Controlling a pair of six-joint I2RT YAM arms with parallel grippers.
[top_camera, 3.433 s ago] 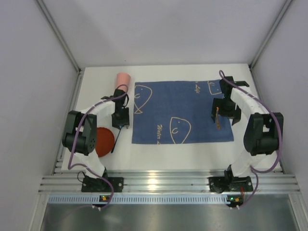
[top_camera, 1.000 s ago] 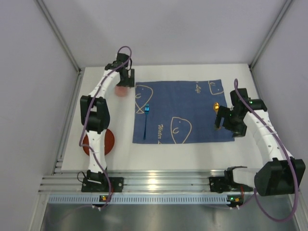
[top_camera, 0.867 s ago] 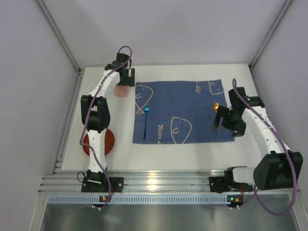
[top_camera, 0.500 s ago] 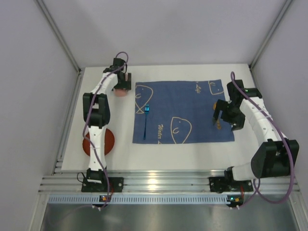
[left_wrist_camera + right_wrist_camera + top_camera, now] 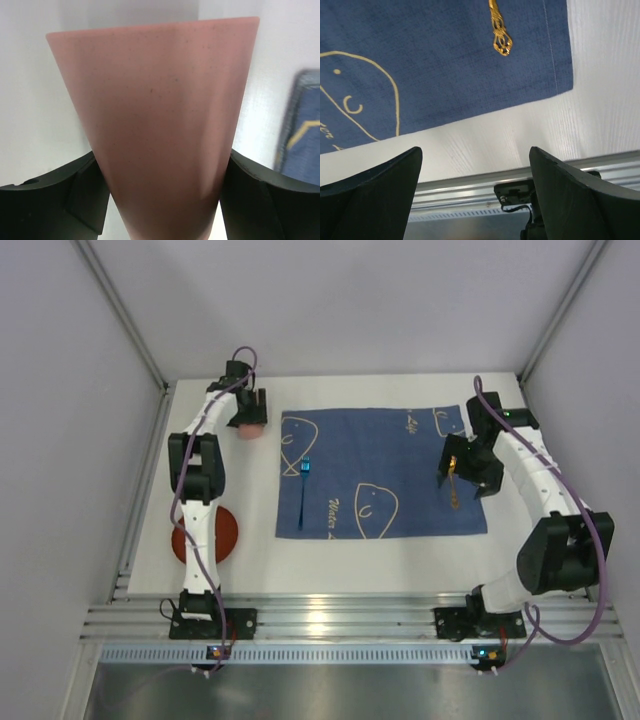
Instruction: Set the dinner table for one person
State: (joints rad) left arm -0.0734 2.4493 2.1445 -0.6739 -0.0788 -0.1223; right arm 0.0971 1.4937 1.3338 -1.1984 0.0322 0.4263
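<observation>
- The dinner table (image 5: pixel 380 560) was a plain white tabletop with a silver rail (image 5: pixel 330 620) along its near edge. It carried everything else in view.
- One dark blue mat (image 5: pixel 380 455) with gold line drawings lay flat in the middle of the table.
- One blue fork (image 5: pixel 303 485) lay on the left part of the mat, lengthwise, with its head toward the far side.
- One gold utensil (image 5: pixel 456 495) with an ornate handle lay on the right part of the mat, close to its right edge.
- One pink cup (image 5: pixel 155 100) was on the bare table just beyond the mat's far left corner.
- One red dish (image 5: pixel 225 535) sat near the table's left edge, well apart from the cup and partly hidden under the left arm.
- There were two arms, each with one claw.
- The left gripper (image 5: pixel 162 170) reached to the far left and grasped the cup. One dark finger (image 5: pixel 75 195) lay against each side of the cup's narrow end, with no gap showing.
- The right gripper (image 5: pixel 475 155) hovered released over the mat's right part. Its fingers were spread wide with nothing between them, and the gold handle lay below them.
</observation>
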